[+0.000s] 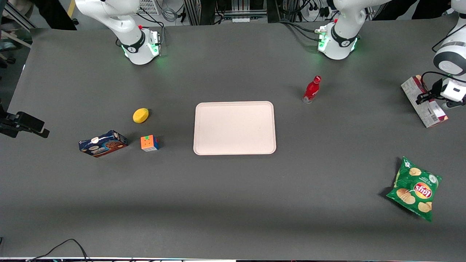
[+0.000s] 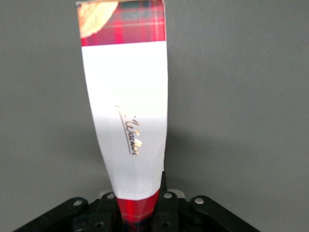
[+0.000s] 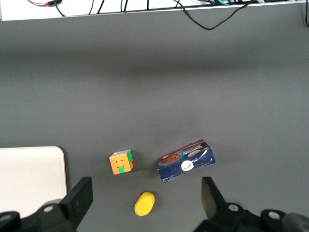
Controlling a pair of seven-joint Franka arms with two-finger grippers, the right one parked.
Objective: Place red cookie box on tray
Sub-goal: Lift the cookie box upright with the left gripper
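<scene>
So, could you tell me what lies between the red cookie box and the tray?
In the front view, only the red bottle stands between the tray and the red cookie box, which the gripper grips.

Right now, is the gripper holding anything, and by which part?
Yes: the gripper grips the red cookie box partway along its length, at the working arm's end of the table.

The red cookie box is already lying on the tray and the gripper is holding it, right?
Not quite. The gripper does hold the red cookie box, but the box is not on the tray. The front view shows the box toward the working arm's end of the table, well apart from the tray.
</scene>
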